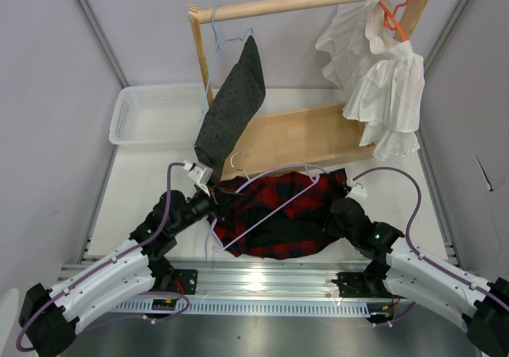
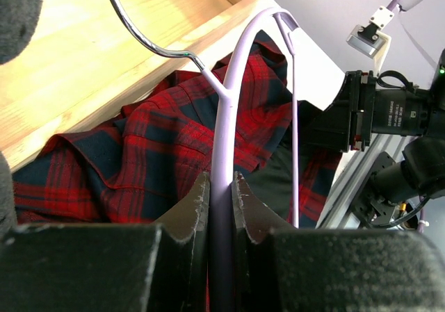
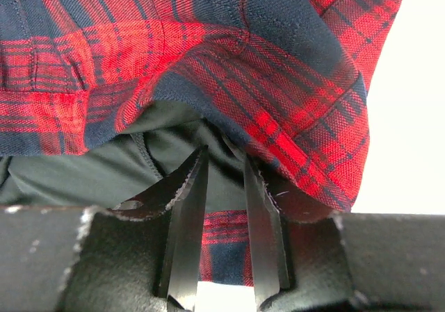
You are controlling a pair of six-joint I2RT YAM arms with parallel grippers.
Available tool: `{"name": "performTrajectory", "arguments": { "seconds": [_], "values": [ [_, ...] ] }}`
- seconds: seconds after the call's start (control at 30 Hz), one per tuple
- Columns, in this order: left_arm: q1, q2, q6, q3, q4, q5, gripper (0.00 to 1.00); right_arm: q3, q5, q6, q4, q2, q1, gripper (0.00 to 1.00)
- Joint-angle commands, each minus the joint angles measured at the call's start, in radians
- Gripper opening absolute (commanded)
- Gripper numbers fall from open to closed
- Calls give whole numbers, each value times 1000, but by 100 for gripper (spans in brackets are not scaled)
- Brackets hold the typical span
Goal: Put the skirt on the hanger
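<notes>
Red skirt (image 3: 208,48) should slide slowly onto the hanger (image 2: 224,152) squeezed tight in the left claw (image 2: 221,180); the part-open right claw (image 3: 224,156) is at the cloth but not gripping it.

The skirt (image 1: 274,214) is soft woven cloth, matt, with the weave showing plainly in its red and navy plaid (its black lining (image 3: 104,176) looks finer and smoother). The hanger (image 2: 224,138) is smooth lilac plastic with a faint sheen, and its hook (image 2: 160,48) is bright polished metal. At the far side the rack (image 1: 302,138) is pale, smooth wood, and the basket (image 1: 151,122) at the far left is white plastic.
</notes>
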Motion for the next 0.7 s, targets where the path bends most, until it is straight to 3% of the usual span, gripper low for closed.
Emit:
{"name": "performTrajectory", "arguments": {
  "seconds": [0.0,0.4,0.67],
  "values": [
    [-11,-13,3,25,50,-15,0,2,34,-6,25,-7,-6,32],
    [-22,-25,-5,29,41,-38,0,77,96,39,-103,46,0,30],
    [-25,-31,3,35,38,-32,0,65,99,51,-63,69,14,32]
  ]
}}
